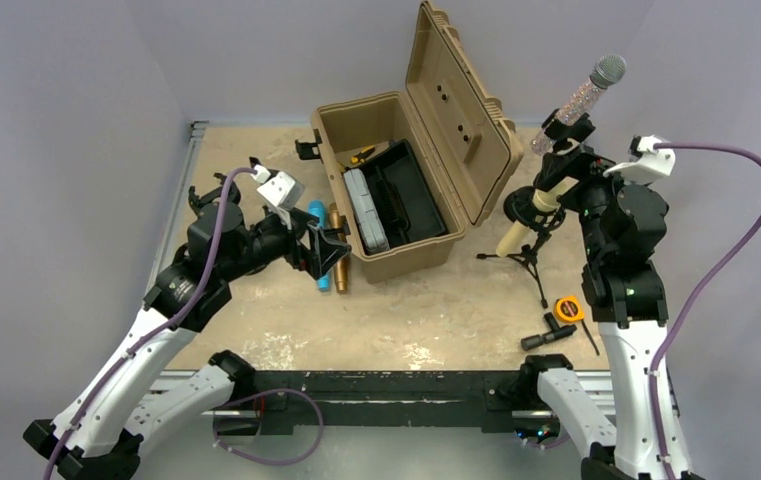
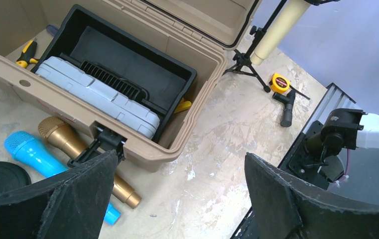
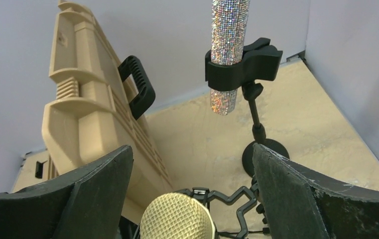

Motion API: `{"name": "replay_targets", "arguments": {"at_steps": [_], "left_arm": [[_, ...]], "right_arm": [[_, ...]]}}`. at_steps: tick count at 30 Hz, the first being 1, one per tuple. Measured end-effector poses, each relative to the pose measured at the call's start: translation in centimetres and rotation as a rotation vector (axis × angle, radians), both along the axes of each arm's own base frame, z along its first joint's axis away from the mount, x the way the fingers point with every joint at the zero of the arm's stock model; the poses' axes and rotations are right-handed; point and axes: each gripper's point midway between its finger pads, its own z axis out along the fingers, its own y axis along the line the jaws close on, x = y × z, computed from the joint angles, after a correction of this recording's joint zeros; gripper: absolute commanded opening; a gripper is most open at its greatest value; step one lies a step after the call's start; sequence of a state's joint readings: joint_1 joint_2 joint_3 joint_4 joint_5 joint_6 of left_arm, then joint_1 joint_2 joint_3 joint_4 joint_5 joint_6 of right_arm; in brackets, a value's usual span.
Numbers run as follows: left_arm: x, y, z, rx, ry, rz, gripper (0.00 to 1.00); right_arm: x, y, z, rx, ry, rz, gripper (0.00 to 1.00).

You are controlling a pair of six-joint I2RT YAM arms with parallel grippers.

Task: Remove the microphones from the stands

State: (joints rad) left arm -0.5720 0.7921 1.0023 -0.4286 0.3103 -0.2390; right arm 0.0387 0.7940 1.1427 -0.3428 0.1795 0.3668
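Observation:
A cream microphone [image 1: 529, 218] sits tilted in a black shock mount on a small tripod stand [image 1: 529, 262] right of the case. In the right wrist view its mesh head [image 3: 177, 216] lies low between my fingers, with the shock mount [image 3: 242, 196] behind it. My right gripper [image 3: 191, 149] is open just above that head and touches nothing; it also shows in the top view [image 1: 566, 172]. A glitter microphone [image 3: 228, 45] stands in a black clip [image 3: 249, 64] on a round-base stand [image 3: 264, 157] behind. My left gripper [image 2: 181, 155] is open and empty, far left of the stands.
An open tan case [image 1: 396, 190] with its lid [image 3: 87, 114] upright stands mid-table, holding a grey box [image 2: 97, 94]. A gold microphone [image 2: 65, 137] and a blue microphone [image 2: 33, 149] lie left of it. A yellow tape measure [image 1: 568, 308] and a black part [image 1: 546, 338] lie near the tripod.

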Motion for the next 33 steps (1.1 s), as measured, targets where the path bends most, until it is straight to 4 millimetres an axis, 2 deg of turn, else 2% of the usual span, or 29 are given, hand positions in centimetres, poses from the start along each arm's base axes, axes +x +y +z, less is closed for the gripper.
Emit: {"name": "replay_targets", "arguments": {"at_steps": [5, 12, 17, 21, 23, 26, 33], "left_arm": [[0.1, -0.1, -0.2, 0.005, 0.008, 0.0, 0.95], [0.2, -0.2, -0.6, 0.012, 0.019, 0.0, 0.95], [0.2, -0.1, -0.6, 0.013, 0.019, 0.0, 0.95], [0.2, -0.1, -0.5, 0.013, 0.018, 0.0, 0.95], [0.2, -0.1, -0.5, 0.012, 0.016, 0.0, 0.95], [0.2, -0.1, -0.5, 0.011, 0.016, 0.0, 0.95], [0.2, -0.1, -0.4, 0.013, 0.009, 0.002, 0.95]], "right_arm": [[-0.6, 0.9, -0.1, 0.012, -0.002, 0.052, 0.81], [-0.8, 1.8, -1.7, 0.032, 0.037, 0.095, 0.79], [-0.5, 1.8, -2.7, 0.039, 0.064, 0.091, 0.7], [-0.1, 1.8, -3.7, 0.043, 0.092, 0.091, 0.59], [0.0, 1.9, -4.0, 0.047, 0.098, 0.093, 0.49], [0.0, 2.0, -3.6, 0.049, 0.085, 0.101, 0.37], [0.1, 2.0, -2.9, 0.038, 0.074, 0.105, 0.19]]}}
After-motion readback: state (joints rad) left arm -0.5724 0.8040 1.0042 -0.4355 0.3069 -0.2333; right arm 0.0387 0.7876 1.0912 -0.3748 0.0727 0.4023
